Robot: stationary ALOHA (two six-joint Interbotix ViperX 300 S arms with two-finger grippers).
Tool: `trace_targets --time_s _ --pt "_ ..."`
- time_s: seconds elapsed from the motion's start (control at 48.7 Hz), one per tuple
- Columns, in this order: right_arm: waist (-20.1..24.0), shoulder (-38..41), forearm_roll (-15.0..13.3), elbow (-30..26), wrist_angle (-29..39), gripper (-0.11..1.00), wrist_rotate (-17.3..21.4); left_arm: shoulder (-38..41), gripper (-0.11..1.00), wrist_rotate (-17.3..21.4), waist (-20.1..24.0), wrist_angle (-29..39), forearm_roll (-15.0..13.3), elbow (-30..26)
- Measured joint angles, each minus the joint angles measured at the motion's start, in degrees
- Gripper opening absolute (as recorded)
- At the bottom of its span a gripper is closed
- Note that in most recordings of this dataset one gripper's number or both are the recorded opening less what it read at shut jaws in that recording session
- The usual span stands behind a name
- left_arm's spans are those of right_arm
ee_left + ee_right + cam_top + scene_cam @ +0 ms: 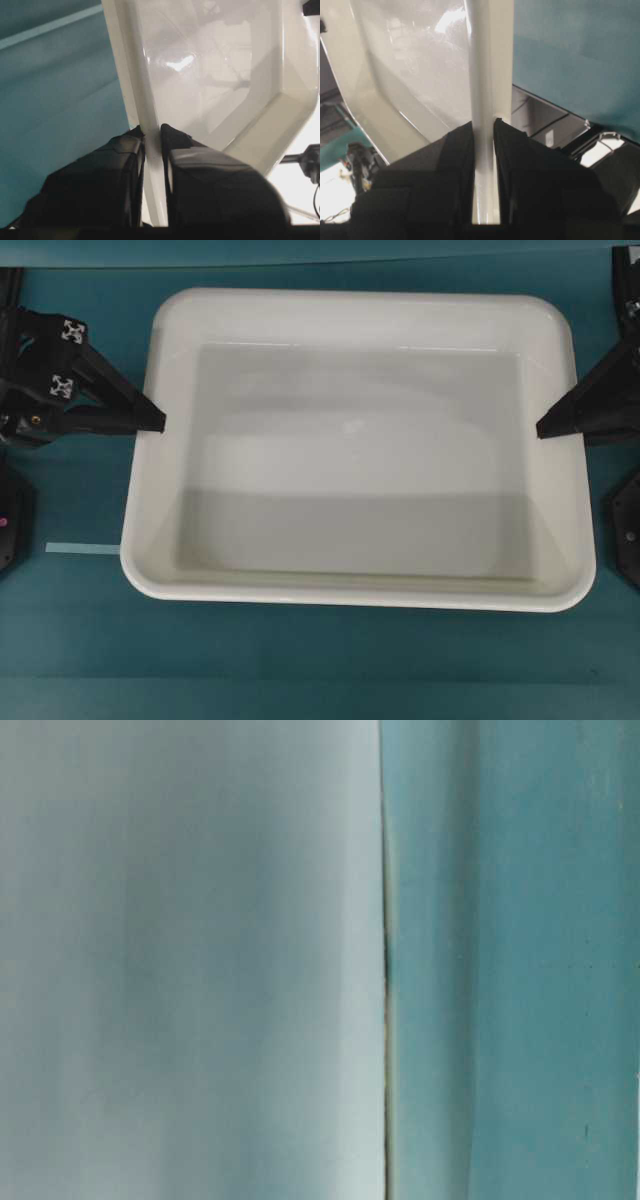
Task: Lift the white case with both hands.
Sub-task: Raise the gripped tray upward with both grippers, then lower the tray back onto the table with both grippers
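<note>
The white case (350, 305) is a large shallow tray filling the middle of the overhead view, with nothing in it. My left gripper (155, 420) is at the middle of its left rim. In the left wrist view, the left gripper (152, 132) is shut on the rim of the white case (200, 65), one finger outside and one inside. My right gripper (545, 427) is at the right rim. The right wrist view shows it (483, 125) shut on the rim of the white case (420, 60) in the same way. At table level the white case (180, 960) is a blurred white surface on the left.
The teal table (320, 660) surrounds the tray. A pale strip of tape (82, 548) lies on it just left of the tray's front left corner. Black arm parts stand at the left edge (10, 520) and the right edge (625, 530).
</note>
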Motion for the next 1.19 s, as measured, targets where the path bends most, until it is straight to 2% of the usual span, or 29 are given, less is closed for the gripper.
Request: trace_targets --time_s 0.493,0.616,0.863,1.191 --pt "0.2 -0.1 0.0 2.5 -1.8 0.1 -0.1 0.2 0.08 0.8 0.0 0.0 0.0 0.8" --pt "1.5 -0.1 0.0 6.9 -5.3 0.1 -0.3 0.2 0.08 1.2 -0.4 -1.1 0.2 4.4" --pt "3.9 -0.1 -0.1 16.9 -12.8 0.1 -0.5 0.7 0.07 1.2 -0.9 -8.9 0.2 15.1" --pt "3.7 0.4 -0.1 27.5 -18.9 0.1 -5.6 1.4 0.08 1.3 -0.5 -17.2 0.0 25.1"
